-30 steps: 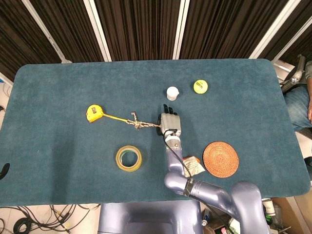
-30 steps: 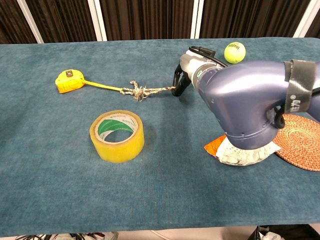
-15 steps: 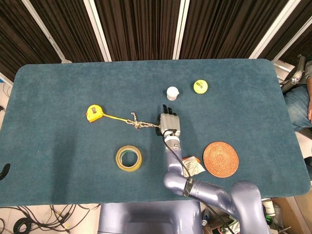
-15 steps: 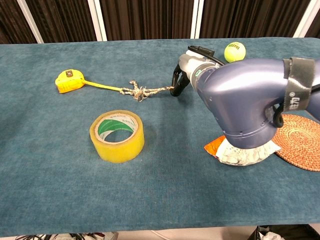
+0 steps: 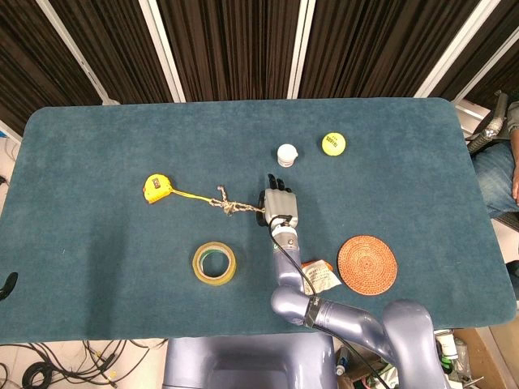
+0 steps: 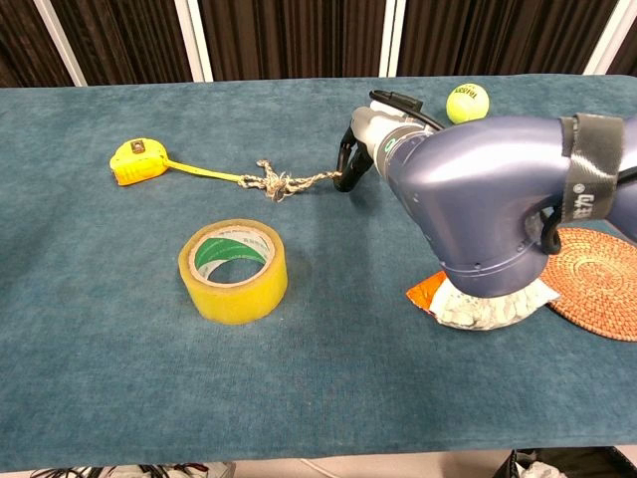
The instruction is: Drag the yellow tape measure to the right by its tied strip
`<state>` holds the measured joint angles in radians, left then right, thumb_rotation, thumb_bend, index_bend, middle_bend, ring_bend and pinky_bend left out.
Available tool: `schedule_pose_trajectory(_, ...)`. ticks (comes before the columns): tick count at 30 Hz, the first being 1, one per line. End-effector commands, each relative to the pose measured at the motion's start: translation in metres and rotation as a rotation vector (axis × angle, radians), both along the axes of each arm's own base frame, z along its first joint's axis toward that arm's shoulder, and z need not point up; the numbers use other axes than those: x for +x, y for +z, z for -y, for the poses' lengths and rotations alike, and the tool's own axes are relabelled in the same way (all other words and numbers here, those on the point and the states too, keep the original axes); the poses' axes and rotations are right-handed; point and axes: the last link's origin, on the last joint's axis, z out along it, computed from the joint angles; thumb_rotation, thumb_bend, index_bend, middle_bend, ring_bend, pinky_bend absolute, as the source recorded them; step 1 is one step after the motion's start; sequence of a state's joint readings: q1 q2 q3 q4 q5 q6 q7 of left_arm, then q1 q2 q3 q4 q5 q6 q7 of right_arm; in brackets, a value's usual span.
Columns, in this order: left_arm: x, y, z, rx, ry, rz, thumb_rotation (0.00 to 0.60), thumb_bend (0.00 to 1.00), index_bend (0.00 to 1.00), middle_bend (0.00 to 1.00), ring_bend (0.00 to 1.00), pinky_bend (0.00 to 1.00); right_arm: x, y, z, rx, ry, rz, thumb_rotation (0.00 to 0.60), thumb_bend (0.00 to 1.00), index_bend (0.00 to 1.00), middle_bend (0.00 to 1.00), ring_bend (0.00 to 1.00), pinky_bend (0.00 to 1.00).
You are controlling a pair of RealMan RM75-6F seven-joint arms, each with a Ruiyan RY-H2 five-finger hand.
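Head view shows the yellow tape measure lying left of centre on the teal table, its yellow blade drawn out to the right and knotted to a braided tied strip. The right hand sits at the strip's right end with its dark fingers curled down onto it; whether they actually pinch the strip or only touch it cannot be told, since the forearm hides much of the hand in the chest view. Of the left hand only a dark fingertip appears, at the head view's left edge.

Around the hand: a small white cap-like object just beyond the fingertips, and a yellow tennis ball further right of it. A roll of yellow tape stands near the front edge, below the strip and apart from it. To the right of the arm lies a round woven coaster; between the coaster and the arm is a crumpled snack packet, partly under the arm in the chest view.
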<state>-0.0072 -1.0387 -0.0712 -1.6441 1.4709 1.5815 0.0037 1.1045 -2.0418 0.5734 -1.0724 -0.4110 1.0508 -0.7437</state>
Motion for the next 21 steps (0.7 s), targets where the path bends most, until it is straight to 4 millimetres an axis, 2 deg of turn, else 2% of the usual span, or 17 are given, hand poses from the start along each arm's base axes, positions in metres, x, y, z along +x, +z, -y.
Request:
schedule_pose_trajectory(1,0.0,0.0,0.0,-0.001,0.002,-0.001,0.6,0.31,0.07,0.0,0.0,0.0,-0.002,0.0,0.0,-0.003,-0.001,-0.006,0.6,0.42,0.63,0.0,0.05,0.18)
schedule_pose_trajectory(8,-0.001,0.0,0.0,0.001,0.003,-0.008,0.6,0.31,0.07,0.0,0.0,0.0,-0.01,0.006,0.004,-0.033,-0.031,-0.015,0.6,0.42,0.63,0.0,0.05,0.18)
schedule_pose_trajectory(12,-0.002,0.002,0.001,0.011,0.006,-0.021,0.6,0.31,0.07,0.0,0.0,0.0,-0.017,0.016,0.009,-0.051,-0.042,-0.01,0.6,0.42,0.63,0.0,0.05,0.18)
schedule_pose_trajectory(21,-0.001,0.0,0.002,0.009,0.01,-0.026,0.6,0.31,0.07,0.0,0.0,0.0,-0.054,0.045,0.01,-0.076,-0.073,-0.021,0.6,0.42,0.63,0.0,0.04,0.18)
